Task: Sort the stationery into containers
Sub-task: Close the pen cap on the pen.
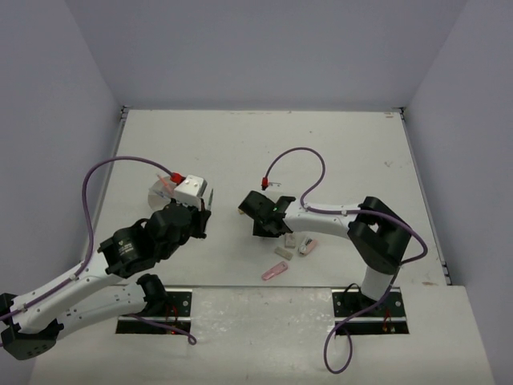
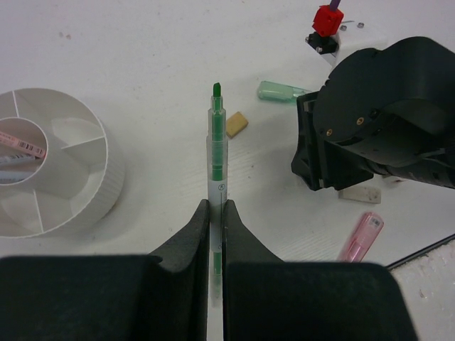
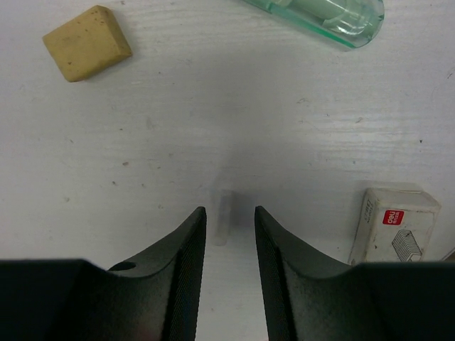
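My left gripper (image 2: 216, 206) is shut on a thin green-tipped pen (image 2: 217, 153) that points away from me, held above the table. The round white container (image 2: 53, 170) with inner compartments sits to its left, and a pink pen (image 2: 18, 142) lies in it. In the top view the left gripper (image 1: 196, 215) hangs beside the container (image 1: 160, 191). My right gripper (image 3: 230, 212) is low over the table, its jaws apart around a small clear piece (image 3: 225, 217) without touching it. A tan eraser (image 3: 87, 42) and a green marker (image 3: 320, 14) lie beyond it.
A white staple box (image 3: 394, 226) lies just right of the right gripper. A pink marker (image 1: 274, 272) and small white blocks (image 1: 282, 252) lie near the front edge by the right arm. The right arm's black wrist (image 2: 377, 121) is close to the right of the held pen.
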Robot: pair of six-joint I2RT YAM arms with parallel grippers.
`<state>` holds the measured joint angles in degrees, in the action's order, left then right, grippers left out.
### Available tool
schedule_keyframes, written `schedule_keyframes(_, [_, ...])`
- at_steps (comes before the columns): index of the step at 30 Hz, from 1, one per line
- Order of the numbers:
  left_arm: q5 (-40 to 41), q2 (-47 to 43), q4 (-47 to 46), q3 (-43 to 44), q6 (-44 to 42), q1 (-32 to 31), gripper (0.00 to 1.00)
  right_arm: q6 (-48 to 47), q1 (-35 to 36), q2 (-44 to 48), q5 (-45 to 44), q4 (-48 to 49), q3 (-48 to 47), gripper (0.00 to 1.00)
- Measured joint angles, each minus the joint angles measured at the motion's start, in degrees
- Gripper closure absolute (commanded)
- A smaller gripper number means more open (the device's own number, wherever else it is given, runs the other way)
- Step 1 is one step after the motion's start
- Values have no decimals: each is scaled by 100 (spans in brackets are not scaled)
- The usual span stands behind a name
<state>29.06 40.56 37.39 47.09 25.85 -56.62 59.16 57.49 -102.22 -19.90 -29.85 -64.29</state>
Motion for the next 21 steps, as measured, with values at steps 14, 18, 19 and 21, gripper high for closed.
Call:
schedule_keyframes(14, [-9,62,0,0,0,0,100,35,14,-356,3,117,-140,98])
schedule_keyframes(18, [-9,67,0,0,0,0,100,34,37,-358,4,120,-140,100])
schedule_keyframes(19, [-9,70,0,0,0,0,100,33,40,-358,4,120,-140,100])
schedule_keyframes(21, [-11,77,0,0,0,0,100,26,45,-356,1,122,-140,100])
